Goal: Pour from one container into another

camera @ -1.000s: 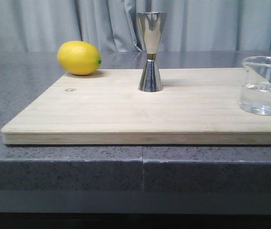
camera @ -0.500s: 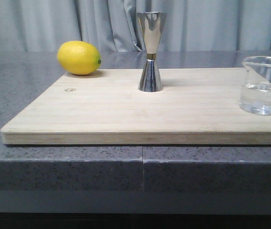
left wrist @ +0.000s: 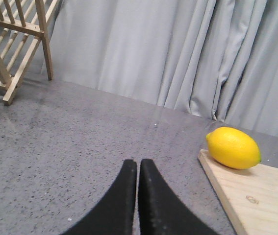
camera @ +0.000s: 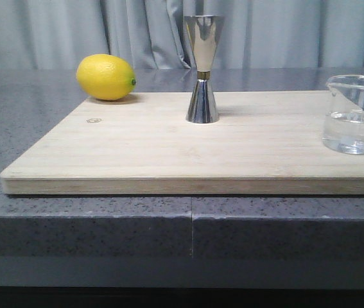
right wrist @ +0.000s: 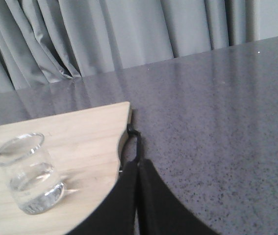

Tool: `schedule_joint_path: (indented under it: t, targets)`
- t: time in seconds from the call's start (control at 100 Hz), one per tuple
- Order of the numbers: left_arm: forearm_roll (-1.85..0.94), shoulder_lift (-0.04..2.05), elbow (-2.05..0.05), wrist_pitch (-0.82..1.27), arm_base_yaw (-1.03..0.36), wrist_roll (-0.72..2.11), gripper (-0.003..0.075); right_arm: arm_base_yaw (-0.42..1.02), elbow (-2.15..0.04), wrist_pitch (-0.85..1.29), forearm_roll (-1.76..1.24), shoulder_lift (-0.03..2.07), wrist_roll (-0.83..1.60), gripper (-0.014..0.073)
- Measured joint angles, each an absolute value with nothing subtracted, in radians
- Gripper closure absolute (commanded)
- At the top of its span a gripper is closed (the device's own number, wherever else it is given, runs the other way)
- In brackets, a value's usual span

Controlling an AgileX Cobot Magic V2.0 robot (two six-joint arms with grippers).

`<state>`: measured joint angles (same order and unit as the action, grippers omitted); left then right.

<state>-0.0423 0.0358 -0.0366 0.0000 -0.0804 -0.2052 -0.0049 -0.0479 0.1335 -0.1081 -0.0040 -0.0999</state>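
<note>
Change: none vs earlier frames; scene static, pour not begun.
Beaker [camera: 355, 115]: on cutting board [camera: 169, 154], right edge, part-filled w/ clear liquid.
Jigger [camera: 203, 69]: upright, board's far-mid.
Left claw [left wrist: 138, 169]: clenched, empty.
Right claw [right wrist: 138, 169]: clenched, empty, near beaker.

Low front camera and left wrist camera share the lemon [camera: 106, 77].

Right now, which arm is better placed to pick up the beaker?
Probably the right. The glass beaker stands at the cutting board's right end, just beside the right gripper; the left gripper sits beyond the lemon, farther away.
</note>
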Motion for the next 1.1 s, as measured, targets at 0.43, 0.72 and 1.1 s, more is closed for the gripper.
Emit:
schedule_joint_path:
  t: [0.43,0.72,1.1]
  targets:
    - [0.023,0.603,-0.481,0.047,-0.332,-0.205,0.0741,-0.005,-0.456,0.264,-0.108,0.397,-0.1,0.0641]
    - [0.174,0.945,-0.673,0.019,-0.477,-0.202,0.0545,-0.005,-0.556,0.254,-0.1,0.582,-0.1,0.0232]
    - [0.19,1.141,-0.703,-0.258,-0.553,-0.201,0.0095,0.0,-0.557,0.212,-0.088,0.666,-0.1,0.004]
